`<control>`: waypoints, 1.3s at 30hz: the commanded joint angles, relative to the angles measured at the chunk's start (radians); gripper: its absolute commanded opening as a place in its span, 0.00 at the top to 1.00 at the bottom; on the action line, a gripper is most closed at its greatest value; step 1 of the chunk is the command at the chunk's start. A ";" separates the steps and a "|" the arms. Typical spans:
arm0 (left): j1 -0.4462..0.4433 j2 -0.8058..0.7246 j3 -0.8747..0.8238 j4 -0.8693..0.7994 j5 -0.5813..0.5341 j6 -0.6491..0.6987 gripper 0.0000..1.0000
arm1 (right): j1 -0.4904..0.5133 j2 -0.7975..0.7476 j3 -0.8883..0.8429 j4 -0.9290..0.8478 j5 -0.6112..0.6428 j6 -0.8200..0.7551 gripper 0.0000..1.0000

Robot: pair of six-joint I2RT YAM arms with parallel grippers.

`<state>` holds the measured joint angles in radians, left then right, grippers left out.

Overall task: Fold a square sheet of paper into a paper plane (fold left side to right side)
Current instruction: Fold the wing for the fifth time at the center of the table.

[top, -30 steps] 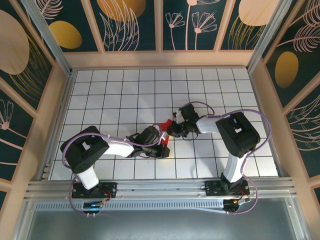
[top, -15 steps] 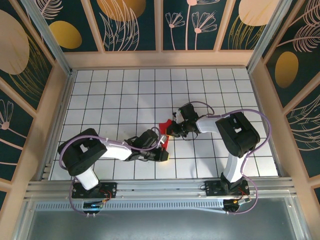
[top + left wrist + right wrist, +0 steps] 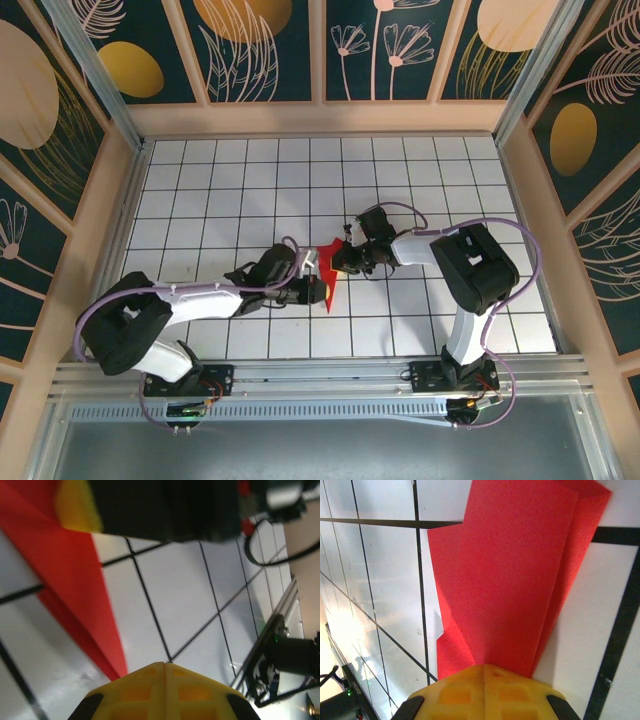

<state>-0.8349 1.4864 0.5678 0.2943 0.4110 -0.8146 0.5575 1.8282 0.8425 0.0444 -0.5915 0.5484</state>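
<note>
Since the earlier frames the left arm (image 3: 190, 300) has stretched out low, its elbow swung toward 8 o'clock and its wrist drawn slightly toward 12 o'clock. The right arm (image 3: 470, 270) has held its pose.

Top view: the paper (image 3: 330, 298) lies flat on the table (image 3: 220, 190), just toward 6 o'clock from the table's centre. It is a narrow red shape, broader at 12 o'clock and tapering to a point at 6 o'clock. The left gripper (image 3: 318, 290) sits at its 9 o'clock edge, and the right gripper (image 3: 343, 262) at its 2 o'clock side.

Left wrist view: the left gripper (image 3: 164, 672) has its yellow pads pressed together, with the tip of the paper (image 3: 65, 575) ending just beside them at 9 o'clock.

Right wrist view: the right gripper (image 3: 484, 672) is likewise closed. The paper (image 3: 510, 580), showing a crease along its 3 o'clock edge, runs up to and under its tips. Whether either gripper pinches the paper cannot be told.

Surface: white tiles ruled by a black grid, glossy, with a metal rail (image 3: 320, 375) along the near edge.

Surround: wooden-framed walls (image 3: 260, 50) of dark teal panels bearing gold discs and pale plant outlines.
</note>
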 commanded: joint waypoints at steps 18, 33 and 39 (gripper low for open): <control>0.009 0.255 0.071 0.043 -0.023 0.005 1.00 | 0.027 0.000 -0.013 -0.123 0.126 -0.004 1.00; 0.007 0.241 0.021 0.001 -0.079 -0.011 1.00 | 0.063 -0.241 -0.121 -0.045 0.124 0.038 1.00; 0.005 0.235 0.028 -0.020 -0.094 0.002 1.00 | 0.109 -0.213 -0.122 0.012 0.119 0.062 1.00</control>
<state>-0.8310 1.7107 0.6136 0.3637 0.3813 -0.8341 0.6495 1.6016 0.7238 0.0013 -0.4652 0.5865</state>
